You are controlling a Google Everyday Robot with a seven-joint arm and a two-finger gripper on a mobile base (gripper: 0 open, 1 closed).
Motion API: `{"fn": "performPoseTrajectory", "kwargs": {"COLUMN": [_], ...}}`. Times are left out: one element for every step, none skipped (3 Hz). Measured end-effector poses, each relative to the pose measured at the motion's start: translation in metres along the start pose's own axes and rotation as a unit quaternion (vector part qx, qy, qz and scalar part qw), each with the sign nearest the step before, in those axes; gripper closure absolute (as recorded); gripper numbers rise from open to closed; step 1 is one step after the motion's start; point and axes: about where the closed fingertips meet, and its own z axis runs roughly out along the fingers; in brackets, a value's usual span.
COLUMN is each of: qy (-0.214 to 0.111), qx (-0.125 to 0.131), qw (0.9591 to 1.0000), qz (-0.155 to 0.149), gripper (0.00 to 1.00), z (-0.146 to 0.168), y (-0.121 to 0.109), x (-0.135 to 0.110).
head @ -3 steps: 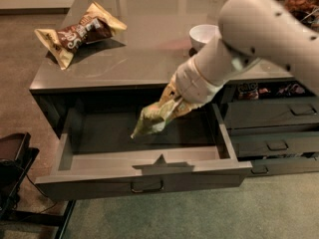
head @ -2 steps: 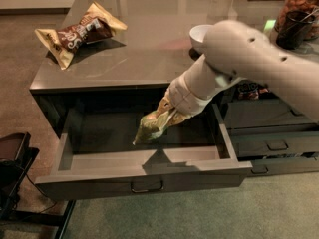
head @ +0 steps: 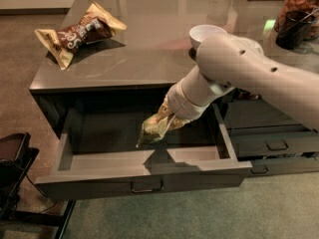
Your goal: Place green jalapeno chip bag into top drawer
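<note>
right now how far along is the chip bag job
Done: the top drawer stands pulled open. In hand: the gripper, reaching down into the drawer, holds the green jalapeno chip bag, which hangs over the drawer floor. Left: let go so the bag lies inside.

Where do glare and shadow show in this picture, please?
Camera view: the countertop shines with pale glare toward its far edge; the top drawer is dim inside; the pincer holds the green jalapeno chip bag over it, and a dark shadow falls on the drawer's front wall below.
</note>
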Motion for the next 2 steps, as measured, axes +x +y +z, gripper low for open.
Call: {"fn": "performPoseTrajectory", "kwargs": {"qy": [0.016,0.016], "qx": [-0.003,0.012], "qw": [0.9992,0.9974], "qz": [-0.036,-0.07], "gripper": [1.0,1.0], "z": [0.036,0.073], "y": [0.005,-0.002], "x": [0.013,0.027]}}
